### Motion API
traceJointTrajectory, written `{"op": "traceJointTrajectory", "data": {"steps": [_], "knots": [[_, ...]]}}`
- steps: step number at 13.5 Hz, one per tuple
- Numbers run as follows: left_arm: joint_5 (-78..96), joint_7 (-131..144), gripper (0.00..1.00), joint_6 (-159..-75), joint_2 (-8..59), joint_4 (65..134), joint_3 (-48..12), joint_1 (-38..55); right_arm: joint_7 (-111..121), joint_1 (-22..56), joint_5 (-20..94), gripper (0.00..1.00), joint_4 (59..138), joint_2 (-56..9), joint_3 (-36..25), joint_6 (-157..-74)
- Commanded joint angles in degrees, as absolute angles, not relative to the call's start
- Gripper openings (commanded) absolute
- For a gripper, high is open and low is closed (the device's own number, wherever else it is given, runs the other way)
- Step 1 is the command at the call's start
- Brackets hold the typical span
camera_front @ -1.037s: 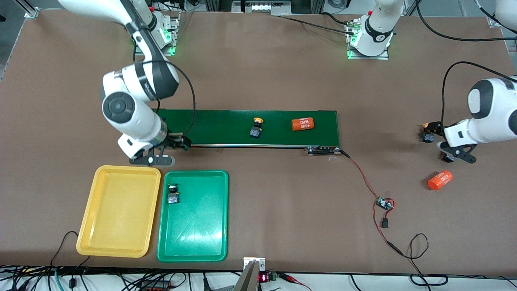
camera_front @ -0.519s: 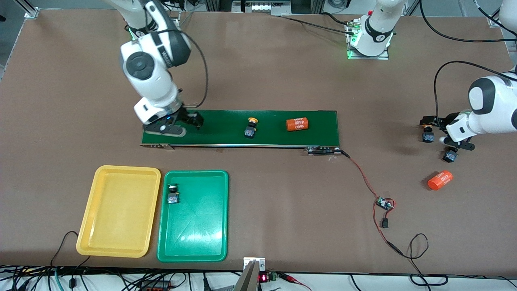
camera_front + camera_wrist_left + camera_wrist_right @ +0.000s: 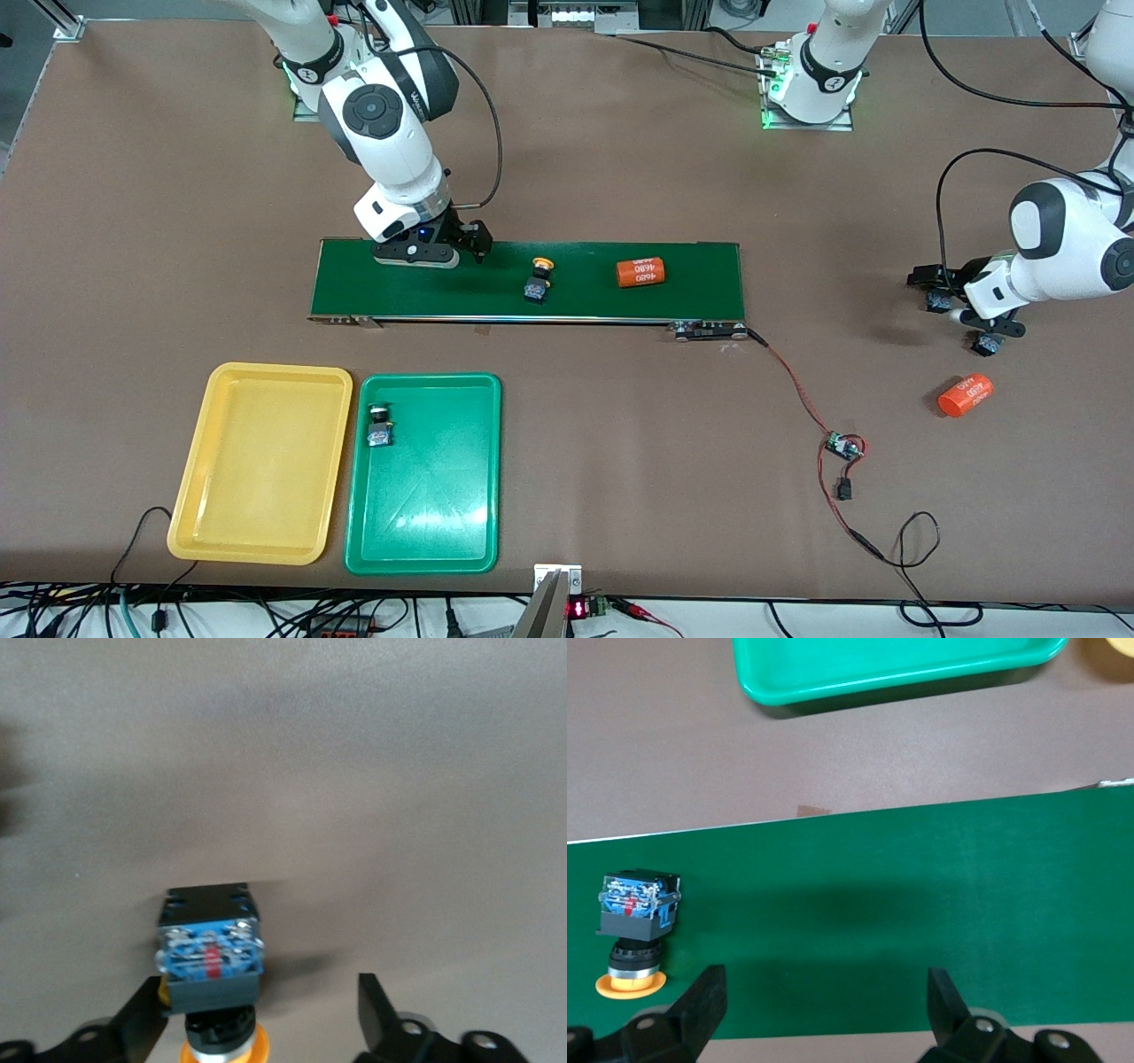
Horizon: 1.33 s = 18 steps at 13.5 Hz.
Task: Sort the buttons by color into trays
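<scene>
- Where your arms work, you have a brown table (image 3: 620,177) carrying a long dark green conveyor belt (image 3: 691,283); metal framing and cables edge the room.
- Right gripper (image 3: 434,252): over the belt's end toward the right arm, fingers wide apart, holding nothing.
- Left gripper (image 3: 961,306): low at the left arm's end of the table, jaws apart around a yellow-capped button (image 3: 211,961); one finger (image 3: 142,1023) looks to touch it, the other stands clear.
- Buttons, four: that one; another yellow-capped button (image 3: 537,280) on the belt; a green-capped button (image 3: 381,425) in the green tray (image 3: 425,532); a fourth button (image 3: 983,344) on the table just beside the left gripper, cap colour unclear.
- Trays, two, side by side: yellow tray (image 3: 257,532), green.
- Orange cylinders, two: one (image 3: 640,272) on the belt, one (image 3: 966,394) on the table.
</scene>
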<state>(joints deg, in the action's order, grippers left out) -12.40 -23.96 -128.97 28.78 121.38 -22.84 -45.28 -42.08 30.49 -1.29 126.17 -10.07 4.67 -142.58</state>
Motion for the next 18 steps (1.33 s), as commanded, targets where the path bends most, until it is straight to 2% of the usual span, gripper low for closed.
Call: {"op": "traceJointTrajectory", "data": {"steps": [1,2,3,5,10,12,18], "knots": [[-12.4,-24.4,0.28,-128.9,28.5,121.1,-23.0,-45.5,-43.1,31.3,-1.5,1.00,126.9,-9.8,4.2,-143.8],[-12.4,-24.4,0.10,-128.7,28.3,121.2,-23.0,-45.4,-43.7,31.3,-1.5,1.00,126.9,-9.9,4.2,-143.8],[-12.5,-24.6,0.00,-128.3,27.9,121.1,-23.1,-45.1,-44.2,31.4,-1.5,1.00,126.8,-10.3,4.2,-143.9],[-12.6,-24.6,0.00,-123.9,24.8,120.4,-23.6,-43.0,-44.7,31.4,-1.5,1.00,126.6,-10.5,4.2,-144.0],[-7.8,-22.1,0.00,-115.6,14.9,119.2,-24.1,-29.6,-44.9,31.2,-1.4,1.00,126.1,-12.0,4.2,-147.3],[1.1,-19.7,0.00,-112.9,13.7,117.6,-24.0,-23.8,-44.9,31.2,-1.4,1.00,125.6,-12.6,4.2,-147.3],[6.3,-9.0,0.00,-113.5,13.5,117.5,-24.0,-12.2,-45.1,31.5,-1.4,1.00,123.8,-14.7,4.2,-147.8]]}}
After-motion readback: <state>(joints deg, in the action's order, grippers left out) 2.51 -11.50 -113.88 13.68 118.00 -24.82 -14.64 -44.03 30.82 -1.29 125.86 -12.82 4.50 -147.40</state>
